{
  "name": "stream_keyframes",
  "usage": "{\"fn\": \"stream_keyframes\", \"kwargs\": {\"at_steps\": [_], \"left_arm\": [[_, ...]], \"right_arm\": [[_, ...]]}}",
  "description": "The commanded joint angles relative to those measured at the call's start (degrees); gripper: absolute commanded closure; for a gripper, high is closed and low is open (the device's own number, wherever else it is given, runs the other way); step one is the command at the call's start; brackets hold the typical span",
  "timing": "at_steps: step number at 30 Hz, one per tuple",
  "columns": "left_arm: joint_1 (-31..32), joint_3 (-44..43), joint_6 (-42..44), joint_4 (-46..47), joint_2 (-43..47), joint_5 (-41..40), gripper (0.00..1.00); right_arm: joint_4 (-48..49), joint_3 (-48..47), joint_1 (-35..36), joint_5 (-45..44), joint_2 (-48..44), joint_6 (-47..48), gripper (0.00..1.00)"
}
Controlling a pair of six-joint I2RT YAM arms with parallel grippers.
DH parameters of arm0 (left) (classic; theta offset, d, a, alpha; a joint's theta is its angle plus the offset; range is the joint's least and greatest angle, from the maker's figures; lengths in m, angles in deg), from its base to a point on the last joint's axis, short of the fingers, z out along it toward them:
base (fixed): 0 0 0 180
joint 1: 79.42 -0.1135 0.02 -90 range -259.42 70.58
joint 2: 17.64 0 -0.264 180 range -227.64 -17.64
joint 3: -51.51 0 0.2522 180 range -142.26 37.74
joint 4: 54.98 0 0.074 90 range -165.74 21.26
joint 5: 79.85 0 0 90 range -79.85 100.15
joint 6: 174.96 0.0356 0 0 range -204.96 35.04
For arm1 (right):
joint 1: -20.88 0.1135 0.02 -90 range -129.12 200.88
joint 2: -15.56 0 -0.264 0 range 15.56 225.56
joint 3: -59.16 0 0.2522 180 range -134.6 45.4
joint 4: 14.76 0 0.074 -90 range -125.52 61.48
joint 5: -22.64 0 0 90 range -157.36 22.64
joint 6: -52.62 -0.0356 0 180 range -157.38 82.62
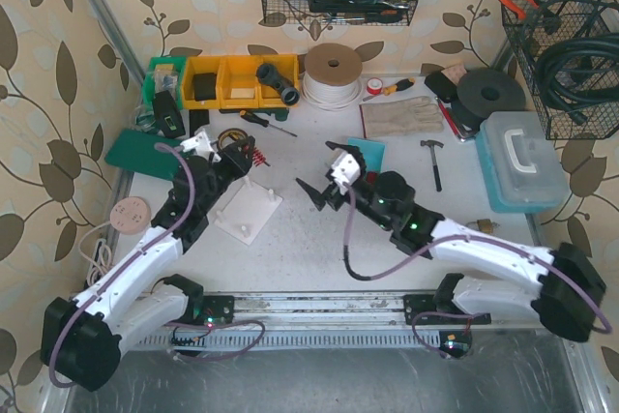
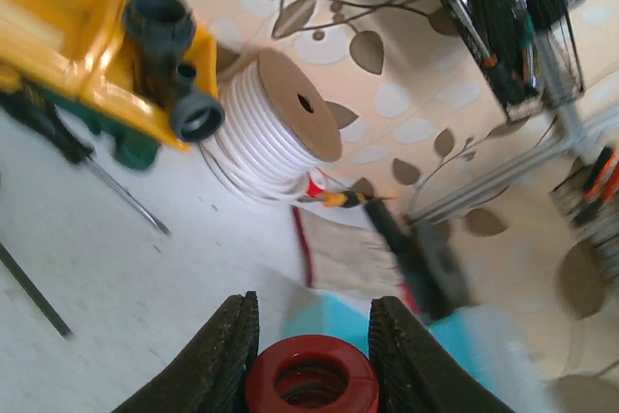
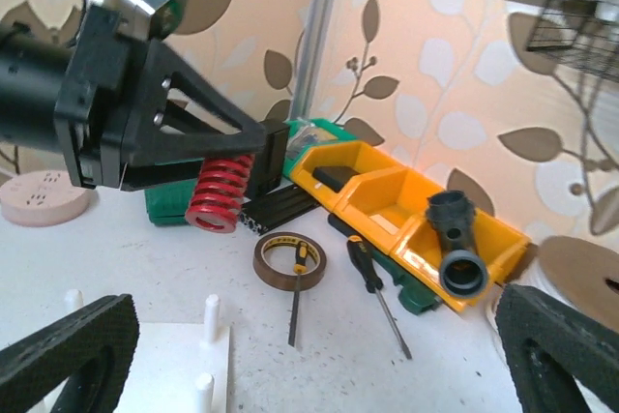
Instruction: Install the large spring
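Note:
The large spring (image 2: 311,386) is a red coil, and my left gripper (image 2: 312,336) is shut on it, one black finger on each side. In the top view this gripper (image 1: 244,154) holds the spring (image 1: 259,155) in the air, behind the white peg plate (image 1: 249,212). The right wrist view shows the spring (image 3: 221,191) hanging end-down from the left gripper, above the table and beyond the plate (image 3: 145,360) with its upright pegs. My right gripper (image 1: 314,195) stands wide open and empty just right of the plate, pointing left; its fingers (image 3: 68,355) frame that view.
A brown tape roll (image 3: 289,260) and two screwdrivers (image 3: 372,287) lie behind the plate. Yellow bins (image 1: 227,79) with a black pipe fitting (image 3: 455,249), a white cord spool (image 1: 332,74), a glove (image 1: 401,115), a hammer (image 1: 433,157) and a teal case (image 1: 522,162) line the back and right.

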Motion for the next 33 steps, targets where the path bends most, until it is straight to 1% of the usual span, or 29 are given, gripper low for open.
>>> {"fn": "stream_keyframes", "kwargs": {"at_steps": [1, 3, 7, 11, 14, 18, 25, 33], "left_arm": [[5.99, 0.31, 32.25, 7.91, 1.41, -14.97, 1.00], [7.36, 2.50, 36.87, 12.21, -0.93, -20.06, 1.00], [7.39, 5.13, 38.81, 19.92, -8.72, -24.00, 1.00], [7.38, 5.07, 41.73, 22.39, -13.40, -28.69, 1.00], [7.10, 4.31, 44.44, 23.33, -15.97, -31.68, 1.00], [6.52, 3.91, 45.85, 25.41, -19.47, -31.32, 1.00], [4.02, 7.82, 41.81, 32.56, -23.66, -29.48, 1.00], [3.86, 9.72, 41.55, 33.62, -24.07, -27.93, 1.00]], "right_arm": [[-10.67, 3.02, -0.22, -6.29, -9.28, -5.34, 0.00], [-13.26, 4.48, -0.22, -7.16, -13.30, -5.72, 0.00], [-15.89, 7.90, -0.22, -7.16, -20.76, -4.72, 0.00], [-15.63, 11.20, -0.28, -8.35, -26.55, -4.62, 0.01], [-13.68, 12.96, -0.37, -6.71, -28.62, -4.69, 0.01], [-13.14, 12.99, -0.37, -5.85, -28.28, -4.54, 0.02], [-13.57, 13.23, -0.37, -5.12, -29.73, -4.61, 0.02], [-12.93, 13.59, -0.52, -5.25, -29.97, -4.18, 0.03]]}}
